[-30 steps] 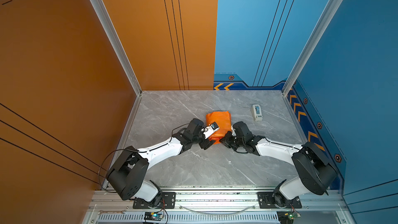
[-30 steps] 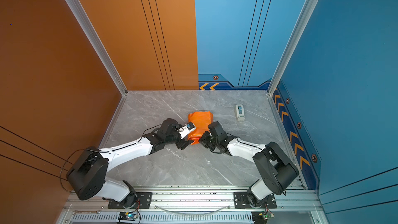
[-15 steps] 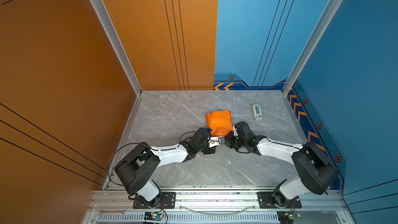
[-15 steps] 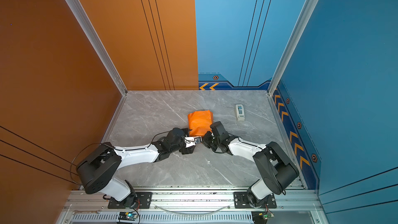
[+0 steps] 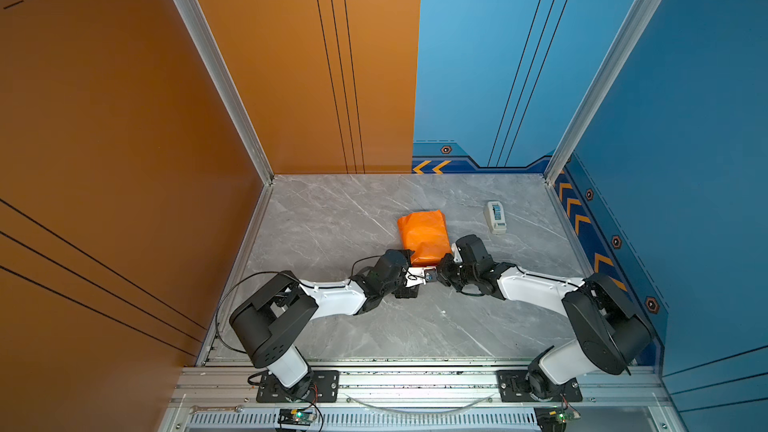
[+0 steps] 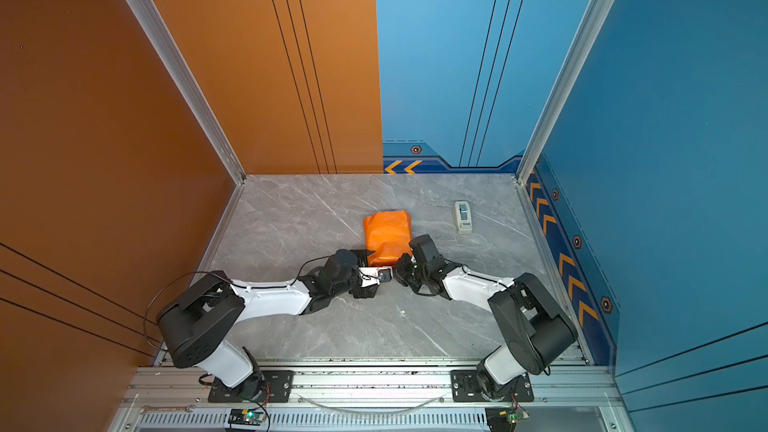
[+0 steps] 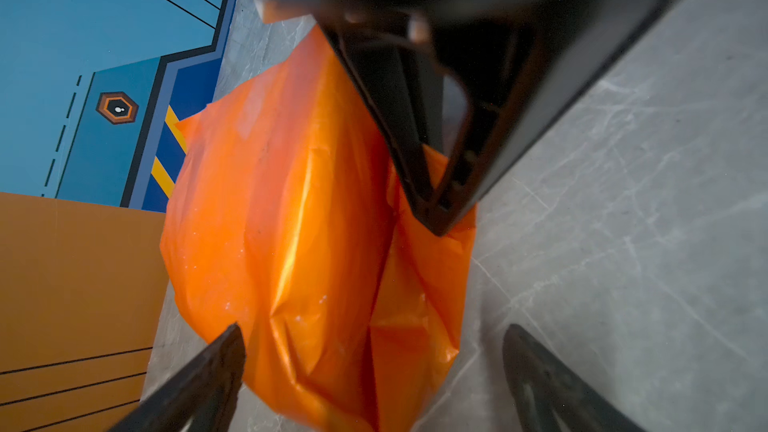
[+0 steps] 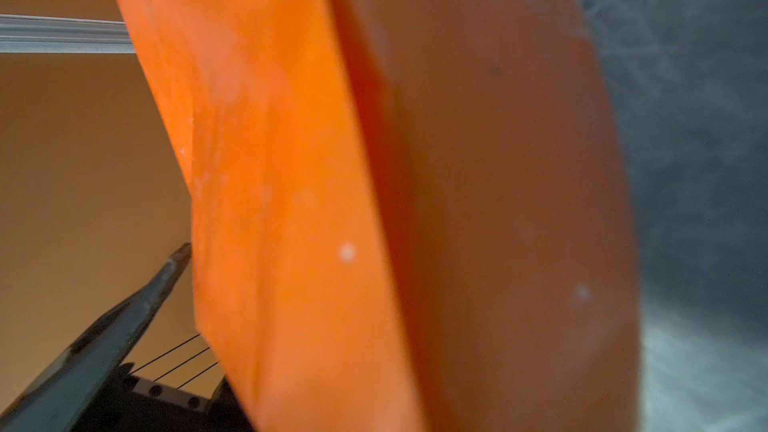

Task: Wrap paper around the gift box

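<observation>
The paper (image 5: pixel 423 233) (image 6: pixel 387 233), orange face out, is folded into a creased parcel on the grey table; the gift box is hidden inside it. My left gripper (image 5: pixel 404 253) (image 6: pixel 360 253) sits at the parcel's near left corner, turned on its side. In the left wrist view it (image 7: pixel 378 351) stands open, and the paper's crumpled near end (image 7: pixel 316 243) shows between its fingertips (image 7: pixel 230 347) without touching them. My right gripper (image 5: pixel 444 263) (image 6: pixel 401 263) is shut, its tip (image 7: pixel 440 222) against the near right folds. Paper (image 8: pixel 374 201) fills the right wrist view and hides all but one finger of those jaws.
A small white-grey tape dispenser (image 5: pixel 495 217) (image 6: pixel 462 217) lies to the right of the parcel, toward the back. The grey marble table (image 5: pixel 332 222) is walled in orange on the left and blue on the right. Both forearms lie low across the table's near half.
My left gripper has opened fully and drawn back off the parcel's near end toward the front, its arm folding lower. The right gripper has stayed shut in about the same place.
</observation>
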Controlling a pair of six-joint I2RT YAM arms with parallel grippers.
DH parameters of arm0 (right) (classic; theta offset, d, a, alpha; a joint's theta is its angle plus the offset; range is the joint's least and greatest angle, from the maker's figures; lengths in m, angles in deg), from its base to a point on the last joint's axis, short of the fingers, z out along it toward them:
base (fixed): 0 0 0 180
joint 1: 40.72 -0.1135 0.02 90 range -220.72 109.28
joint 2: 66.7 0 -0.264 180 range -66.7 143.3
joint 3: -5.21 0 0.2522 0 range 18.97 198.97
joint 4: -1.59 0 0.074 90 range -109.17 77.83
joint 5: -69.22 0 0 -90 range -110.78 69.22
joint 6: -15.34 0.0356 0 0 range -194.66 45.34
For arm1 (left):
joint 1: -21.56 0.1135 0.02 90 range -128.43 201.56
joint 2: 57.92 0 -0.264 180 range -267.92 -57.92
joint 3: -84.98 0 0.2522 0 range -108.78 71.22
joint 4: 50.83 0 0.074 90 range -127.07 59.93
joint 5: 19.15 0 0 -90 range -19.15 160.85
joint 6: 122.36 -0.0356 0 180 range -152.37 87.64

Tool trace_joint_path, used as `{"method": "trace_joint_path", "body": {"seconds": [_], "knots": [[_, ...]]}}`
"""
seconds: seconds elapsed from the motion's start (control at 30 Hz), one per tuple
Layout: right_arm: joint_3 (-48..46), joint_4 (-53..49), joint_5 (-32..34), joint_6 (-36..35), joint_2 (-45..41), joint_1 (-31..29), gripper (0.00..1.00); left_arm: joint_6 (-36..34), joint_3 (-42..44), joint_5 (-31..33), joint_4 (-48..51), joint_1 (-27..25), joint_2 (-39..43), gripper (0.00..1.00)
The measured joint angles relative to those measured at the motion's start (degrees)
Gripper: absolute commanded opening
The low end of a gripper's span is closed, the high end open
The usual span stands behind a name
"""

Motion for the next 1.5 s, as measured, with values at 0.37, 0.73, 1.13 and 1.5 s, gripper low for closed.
{"method": "trace_joint_path", "body": {"seconds": [0.37, 0.73, 1.13, 1.5], "knots": [[-1.88, 2.89, -6.6, -0.35, 0.0, 3.91, 0.0, -1.03, 1.64, -2.62, -9.55, 0.72, -4.46, 0.98], [-1.88, 2.69, -8.39, -1.6, 0.0, 5.62, 0.0, -2.38, 1.11, -1.55, -15.76, 0.74, -8.22, 0.88], [-1.88, 2.69, -8.63, -1.57, -0.04, 6.08, 0.0, -1.18, 0.02, 0.0, -18.69, 0.9, -9.46, 0.56], [-1.88, 2.01, -8.63, -2.29, -1.53, 6.21, 0.27, 1.97, -1.25, -0.07, -18.25, 0.94, -9.88, 0.5]]}}
